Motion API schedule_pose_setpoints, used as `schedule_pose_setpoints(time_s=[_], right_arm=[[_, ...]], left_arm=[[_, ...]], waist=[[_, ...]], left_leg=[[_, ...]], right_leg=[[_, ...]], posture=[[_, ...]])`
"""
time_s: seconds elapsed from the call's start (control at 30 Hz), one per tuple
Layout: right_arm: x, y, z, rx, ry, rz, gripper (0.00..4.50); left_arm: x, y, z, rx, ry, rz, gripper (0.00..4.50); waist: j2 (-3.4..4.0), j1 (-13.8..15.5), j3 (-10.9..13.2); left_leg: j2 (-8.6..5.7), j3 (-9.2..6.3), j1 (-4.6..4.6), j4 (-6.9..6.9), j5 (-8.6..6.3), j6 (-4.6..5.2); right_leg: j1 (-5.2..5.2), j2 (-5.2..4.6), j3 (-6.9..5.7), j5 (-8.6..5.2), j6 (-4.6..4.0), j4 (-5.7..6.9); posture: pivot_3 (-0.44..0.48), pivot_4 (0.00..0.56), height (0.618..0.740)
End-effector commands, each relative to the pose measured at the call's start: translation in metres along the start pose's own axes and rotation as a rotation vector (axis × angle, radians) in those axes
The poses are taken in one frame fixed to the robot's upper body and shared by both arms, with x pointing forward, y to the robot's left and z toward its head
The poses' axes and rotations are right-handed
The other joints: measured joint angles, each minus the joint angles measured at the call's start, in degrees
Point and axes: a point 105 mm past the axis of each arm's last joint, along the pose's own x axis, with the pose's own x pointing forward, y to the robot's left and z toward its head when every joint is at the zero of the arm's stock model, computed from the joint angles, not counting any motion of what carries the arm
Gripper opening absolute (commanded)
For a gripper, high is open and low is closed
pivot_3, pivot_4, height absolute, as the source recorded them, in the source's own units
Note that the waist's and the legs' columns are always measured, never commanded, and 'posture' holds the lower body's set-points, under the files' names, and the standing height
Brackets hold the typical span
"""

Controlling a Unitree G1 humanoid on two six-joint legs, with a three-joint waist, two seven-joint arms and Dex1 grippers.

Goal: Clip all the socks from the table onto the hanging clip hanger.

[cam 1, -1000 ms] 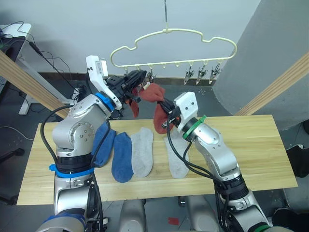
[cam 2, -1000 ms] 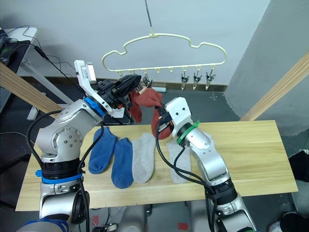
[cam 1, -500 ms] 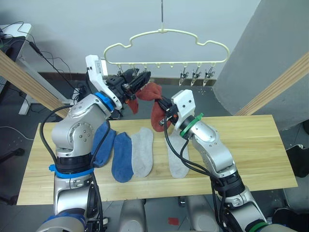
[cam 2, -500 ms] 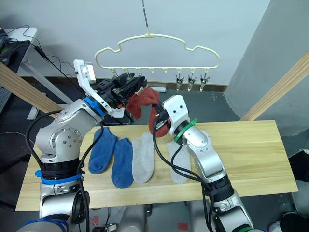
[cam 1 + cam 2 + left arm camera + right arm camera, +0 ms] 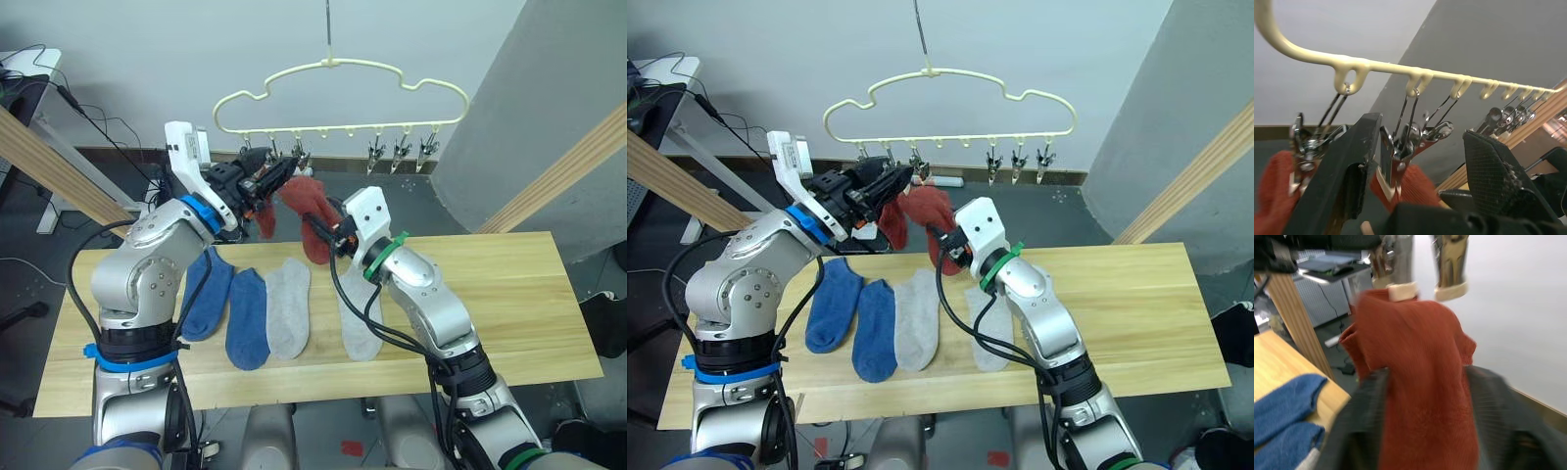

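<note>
Opening around the hanging rust red knit sock (image 5: 1420, 382), the right gripper (image 5: 331, 227) is letting it go, its cuff held by the small metal clip (image 5: 1403, 147) between the left gripper (image 5: 1420, 161)'s parted fingers, on the pale yellow cloud-shaped wire clip hanger (image 5: 338, 69). No writing is readable.

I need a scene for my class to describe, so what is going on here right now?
A two-armed robot is pegging socks onto a clip hanger. The right gripper is letting go of a red sock at the clips, while the left gripper works a clip at the hanger's left end. Another red sock hangs beside it. Two blue socks and two grey socks lie on the table.
</note>
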Motion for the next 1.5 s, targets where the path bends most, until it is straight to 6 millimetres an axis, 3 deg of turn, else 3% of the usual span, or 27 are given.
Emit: schedule_pose_setpoints(time_s=[0.03,0.27,0.47,0.53,0.63,0.7,0.87,1.2,1.5], right_arm=[[-0.006,0.006,0.003,-0.054,0.002,0.036,3.61],[-0.031,0.005,-0.002,-0.078,0.053,0.07,3.61],[-0.058,0.007,0.006,-0.094,0.066,0.124,3.61],[-0.083,0.002,0.022,-0.069,0.046,0.161,3.61],[-0.103,-0.004,0.04,-0.05,0.034,0.191,3.61],[-0.112,-0.012,0.048,-0.066,0.05,0.186,3.64],[-0.12,-0.02,0.06,-0.068,0.065,0.171,3.64],[-0.131,-0.036,0.067,-0.073,0.1,0.1,3.64],[-0.132,-0.037,0.072,-0.073,0.104,0.097,3.64]], left_arm=[[-0.012,-0.002,0.01,0.103,-0.018,-0.001,3.01],[-0.029,0.0,0.005,0.236,-0.001,0.029,3.01],[-0.033,-0.003,0.003,0.279,-0.027,0.046,3.01],[-0.032,-0.015,-0.004,0.293,-0.047,0.008,3.01],[-0.03,-0.027,-0.011,0.287,-0.075,-0.026,3.01],[-0.026,-0.034,-0.016,0.267,-0.103,-0.025,2.63],[-0.017,-0.04,-0.028,0.274,-0.127,-0.014,1.25],[0.002,-0.03,-0.036,0.3,-0.223,0.157,1.25],[0.007,-0.024,-0.044,0.277,-0.224,0.227,1.25]], waist=[[0.0,-0.03,0.0],[0.0,0.26,0.0],[0.0,0.44,-0.01],[0.01,0.45,0.0],[0.0,0.56,-0.01],[0.0,0.55,-0.01],[0.0,0.14,-0.01],[-0.01,-0.12,-0.01],[-0.01,-1.01,-0.02]], left_leg=[[0.0,0.0,0.0,0.0,0.0,0.0],[0.01,0.01,0.0,-0.01,0.0,0.0],[0.0,0.01,0.01,0.01,0.0,0.0],[0.0,0.0,0.01,0.01,0.0,0.0],[-0.03,0.07,-0.01,0.04,0.0,0.0],[-0.04,0.05,0.0,0.06,0.0,0.0],[0.0,0.01,0.06,0.05,0.0,0.02],[-0.03,0.03,0.04,0.08,0.0,0.04],[-0.03,0.03,0.04,0.1,0.0,0.04]], right_leg=[[0.0,0.0,0.0,0.0,0.0,0.0],[-0.02,0.0,0.01,0.0,0.0,0.0],[-0.01,0.0,0.01,-0.01,0.01,0.01],[-0.01,0.01,0.01,-0.01,0.02,0.01],[0.05,-0.06,0.05,-0.01,0.02,-0.07],[0.05,-0.06,0.04,-0.01,0.02,-0.06],[0.06,0.03,0.06,-0.16,0.27,0.0],[0.08,0.02,0.1,-0.15,0.27,-0.03],[0.09,0.03,0.11,0.01,0.01,-0.03]], posture=[[-0.072,0.366,0.74],[-0.057,0.362,0.74],[-0.052,0.364,0.74],[-0.065,0.371,0.74],[-0.076,0.373,0.74],[-0.086,0.375,0.74],[-0.111,0.372,0.74],[-0.152,0.363,0.74],[-0.163,0.361,0.74]])
